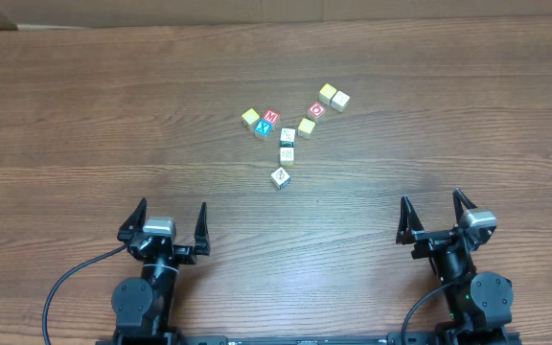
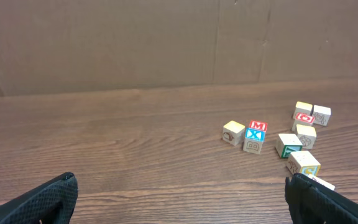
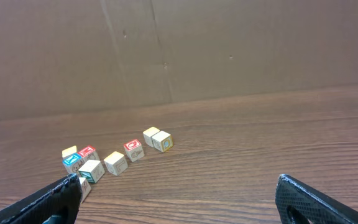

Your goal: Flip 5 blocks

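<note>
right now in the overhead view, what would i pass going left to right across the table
left claw → leftmost yellow block → red M block → other red block → rightmost cream block → right claw

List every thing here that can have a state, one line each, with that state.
blocks: loose on the table, clustered, none gripped.
left end effector: open, empty, apart from the blocks.
right end effector: open, empty, apart from the blocks.
</note>
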`<state>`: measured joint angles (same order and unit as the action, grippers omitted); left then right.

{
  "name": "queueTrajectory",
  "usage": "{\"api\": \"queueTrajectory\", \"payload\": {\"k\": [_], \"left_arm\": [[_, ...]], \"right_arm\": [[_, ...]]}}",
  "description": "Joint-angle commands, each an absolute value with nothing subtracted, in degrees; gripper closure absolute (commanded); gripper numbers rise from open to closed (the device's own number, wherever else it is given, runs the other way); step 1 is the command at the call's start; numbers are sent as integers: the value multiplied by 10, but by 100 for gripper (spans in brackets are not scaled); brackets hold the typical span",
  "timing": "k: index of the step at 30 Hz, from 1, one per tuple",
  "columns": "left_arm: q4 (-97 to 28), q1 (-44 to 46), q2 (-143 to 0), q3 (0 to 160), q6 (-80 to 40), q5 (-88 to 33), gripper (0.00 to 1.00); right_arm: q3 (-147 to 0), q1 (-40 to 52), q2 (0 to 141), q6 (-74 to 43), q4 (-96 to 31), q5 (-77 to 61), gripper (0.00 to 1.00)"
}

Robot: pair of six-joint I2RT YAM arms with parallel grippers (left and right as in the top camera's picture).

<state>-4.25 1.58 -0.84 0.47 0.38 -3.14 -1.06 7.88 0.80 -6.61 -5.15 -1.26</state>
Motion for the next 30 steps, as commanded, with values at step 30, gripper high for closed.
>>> {"api": "queueTrajectory", "payload": {"k": [30], "left_arm": [[-217, 14, -309, 266, -91, -203, 0]], "right_arm": [[-157, 78, 140, -59, -222, -252, 0]]}}
